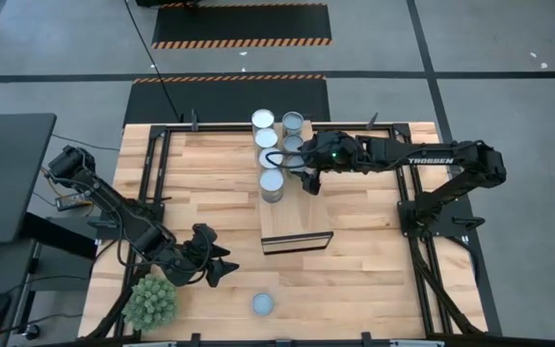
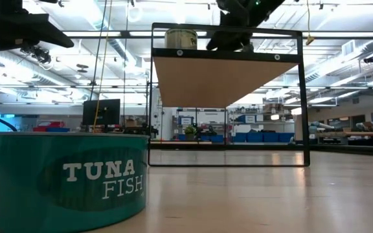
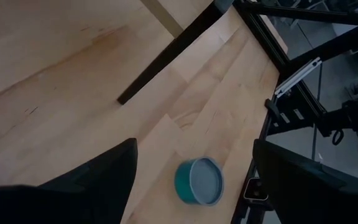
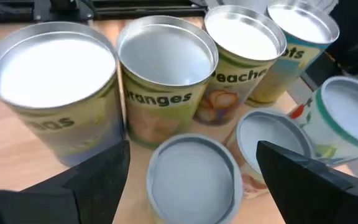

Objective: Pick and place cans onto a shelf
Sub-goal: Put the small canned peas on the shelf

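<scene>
Right gripper (image 1: 308, 180) over light-wood shelf (image 1: 297, 217), fingers spread above low grey-lidded can (image 4: 194, 177) beside clustered tall silvery cans (image 1: 272, 154). Left gripper (image 1: 215, 260) wide open, empty, teal tuna can (image 1: 263, 305) ahead on table.

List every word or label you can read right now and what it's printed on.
"TUNA FISH": teal can on the table, low view.
"TROSSEN": right arm, high view.
"ranges", first letter hidden: second can in the right wrist view.
"eaches", first letter hidden: third can there.
Partly cut off, unreadable: labels on the nearest can and the far can.
</scene>
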You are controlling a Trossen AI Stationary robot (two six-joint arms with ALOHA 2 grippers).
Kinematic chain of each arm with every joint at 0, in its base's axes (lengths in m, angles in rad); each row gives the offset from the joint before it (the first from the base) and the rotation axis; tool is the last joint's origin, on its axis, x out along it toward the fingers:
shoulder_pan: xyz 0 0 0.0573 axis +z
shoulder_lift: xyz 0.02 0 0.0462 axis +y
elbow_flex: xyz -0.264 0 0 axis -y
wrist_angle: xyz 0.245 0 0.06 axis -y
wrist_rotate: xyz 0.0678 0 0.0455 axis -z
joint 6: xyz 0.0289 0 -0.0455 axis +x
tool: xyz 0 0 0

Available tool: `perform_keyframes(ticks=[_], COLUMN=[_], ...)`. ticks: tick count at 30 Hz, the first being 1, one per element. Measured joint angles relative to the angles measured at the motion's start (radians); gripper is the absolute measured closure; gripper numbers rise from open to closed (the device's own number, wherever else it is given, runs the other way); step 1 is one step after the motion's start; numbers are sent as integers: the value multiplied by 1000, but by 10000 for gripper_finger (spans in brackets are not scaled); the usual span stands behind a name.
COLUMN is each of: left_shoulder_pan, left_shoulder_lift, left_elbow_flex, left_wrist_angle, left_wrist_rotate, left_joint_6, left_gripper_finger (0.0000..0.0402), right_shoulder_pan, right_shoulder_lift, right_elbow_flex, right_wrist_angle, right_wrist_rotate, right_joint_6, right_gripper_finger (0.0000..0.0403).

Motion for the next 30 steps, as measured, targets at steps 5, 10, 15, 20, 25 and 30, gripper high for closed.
perform_keyframes(ticks=[5,10,15,20,25,30], left_shoulder_pan=[0,0,0,1,1,1], left_shoulder_lift=[0,0,0,0,0,0], left_elbow_flex=[0,0,0,0,0,0], left_wrist_angle=[9,11,10,9,9,9], left_wrist_rotate=[8,9,9,9,10,10], left_joint_6=[-4,-14,-14,-13,-11,-11], left_gripper_finger=[79,79,79,79,79,79], right_shoulder_pan=[15,49,59,52,52,52], right_shoulder_lift=[-1,-3,-1,-1,-1,-1], right_elbow_flex=[35,45,11,-33,-67,-79], right_wrist_angle=[-126,-218,-205,-158,-83,-35], right_wrist_rotate=[18,64,107,134,178,231], right_joint_6=[-43,-88,-148,-169,-206,-208], right_gripper_finger=[47,47,47,47,47,47])
